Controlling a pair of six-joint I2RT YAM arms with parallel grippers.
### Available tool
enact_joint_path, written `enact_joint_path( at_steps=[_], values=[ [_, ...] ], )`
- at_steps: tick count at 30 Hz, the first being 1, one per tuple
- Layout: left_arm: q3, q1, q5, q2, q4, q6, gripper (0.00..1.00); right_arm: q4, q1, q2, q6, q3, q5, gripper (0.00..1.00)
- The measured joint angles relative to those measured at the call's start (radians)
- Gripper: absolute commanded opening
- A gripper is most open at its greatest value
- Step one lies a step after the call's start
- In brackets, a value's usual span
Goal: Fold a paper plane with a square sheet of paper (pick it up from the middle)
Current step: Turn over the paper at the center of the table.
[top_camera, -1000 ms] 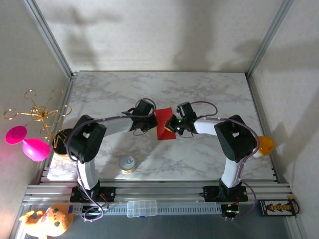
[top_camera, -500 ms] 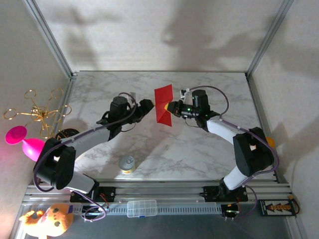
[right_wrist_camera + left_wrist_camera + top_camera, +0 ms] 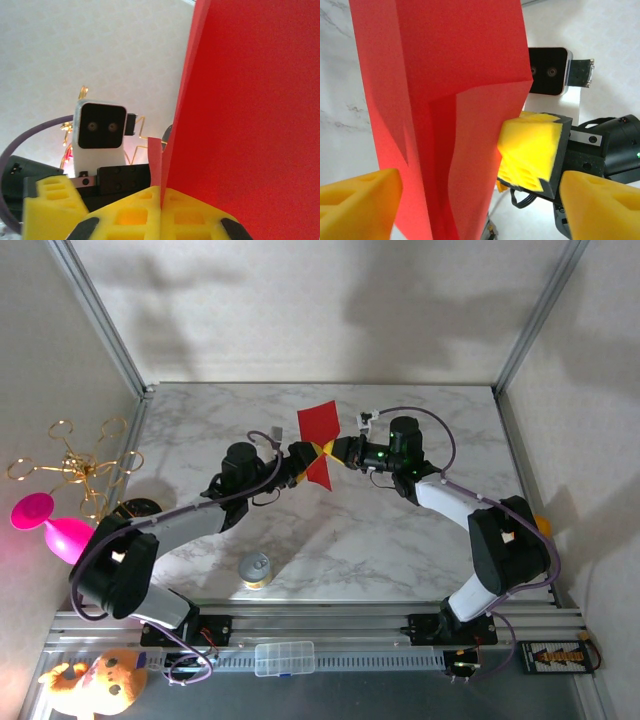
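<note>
Above the marble desk [image 3: 400, 540], one creased red sheet [image 3: 316, 425] hanging between two pincers, right pincer [image 3: 335, 451] clamping its edge, left wrist view revealing left pincer [image 3: 480, 190] standing apart around it

red paper [image 3: 240, 100] cut off, orange object [image 3: 533, 531] part-hidden

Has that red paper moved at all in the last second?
Yes. The red paper has shifted up the overhead view, away from the round tin and toward the far edge of the table. The right pincer is pinching it.
</note>
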Motion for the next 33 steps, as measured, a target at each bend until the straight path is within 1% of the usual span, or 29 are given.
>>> enact_joint_path(
  at_steps=[4, 7, 14, 16, 20, 21, 24, 26, 29, 31, 33],
  values=[
    [0.0, 0.0, 0.015, 0.015, 0.03, -0.015, 0.55, 0.015, -0.004, 0.0, 0.015, -0.003, -0.008, 0.02],
    [-0.002, 0.0, 0.017, 0.015, 0.056, -0.024, 0.46, 0.021, -0.009, 0.0, 0.025, -0.008, -0.017, 0.03],
    [-0.009, 0.0, 0.011, 0.015, 0.069, -0.027, 0.17, 0.022, -0.017, 0.0, 0.029, -0.024, -0.023, 0.09],
    [-0.009, 0.0, 0.007, 0.015, 0.065, -0.022, 0.1, 0.022, -0.019, 0.0, 0.029, -0.026, -0.023, 0.12],
    [-0.009, 0.0, -0.007, 0.015, 0.034, 0.0, 0.03, 0.011, -0.031, -0.004, 0.026, -0.028, -0.019, 0.3],
    [-0.007, 0.0, -0.011, 0.015, 0.021, 0.006, 0.02, -0.003, -0.035, -0.008, 0.02, -0.028, -0.013, 0.35],
    [0.015, 0.0, -0.032, 0.015, -0.049, 0.042, 0.03, -0.071, -0.055, -0.029, -0.015, -0.028, 0.025, 0.47],
    [0.046, 0.001, -0.063, 0.015, -0.135, 0.09, 0.03, -0.138, -0.072, -0.047, -0.05, -0.027, 0.071, 0.57],
    [0.12, -0.001, -0.15, 0.015, -0.323, 0.19, 0.01, -0.253, -0.091, -0.084, -0.124, -0.025, 0.183, 0.73],
    [0.179, -0.007, -0.24, 0.015, -0.465, 0.262, 0.01, -0.322, -0.096, -0.118, -0.174, -0.025, 0.265, 0.8],
    [0.251, -0.025, -0.361, 0.023, -0.624, 0.34, 0.01, -0.383, -0.097, -0.162, -0.217, -0.026, 0.362, 0.86]
  ],
)
